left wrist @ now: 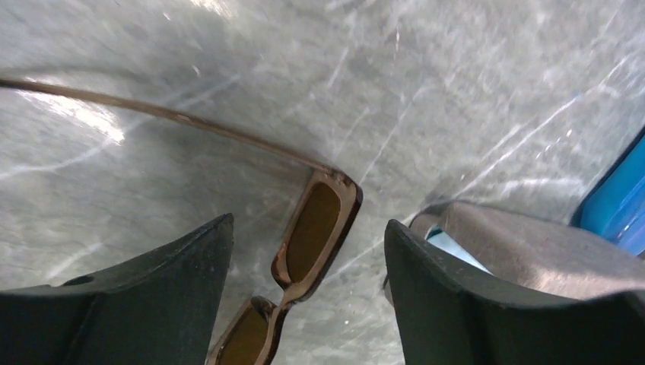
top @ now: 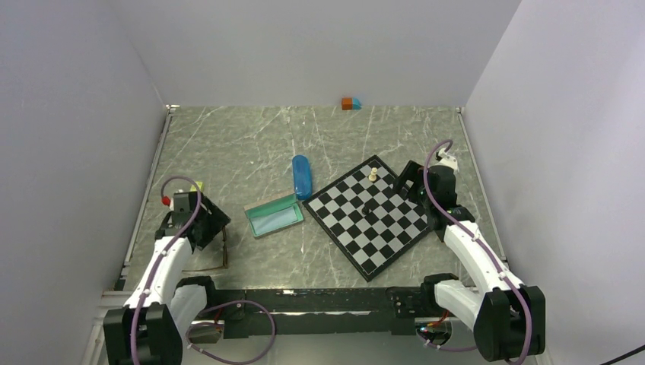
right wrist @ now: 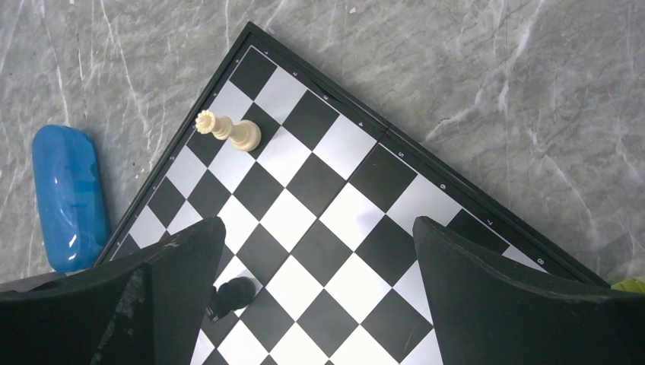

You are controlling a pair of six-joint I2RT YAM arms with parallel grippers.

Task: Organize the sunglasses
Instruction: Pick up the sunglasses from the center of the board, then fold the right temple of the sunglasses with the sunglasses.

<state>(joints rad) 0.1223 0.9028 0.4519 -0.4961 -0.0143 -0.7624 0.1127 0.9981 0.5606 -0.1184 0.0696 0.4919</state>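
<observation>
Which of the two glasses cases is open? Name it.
The green case, the flat rectangular one left of the chessboard. Its lid is folded back, showing the inside. The blue case, the rounded one just behind it, is shut.

Surface (top: 251,144): dark grey-green stone pattern, white veining, glossy; bright glare patches in left wrist view. Back wall (top: 319,46), left wall (top: 68,114), right wall (top: 563,114): plain, pale grey-lilac, enclosing surface on three sides. Edge strip (top: 148,182): pale metal, along left side.
</observation>
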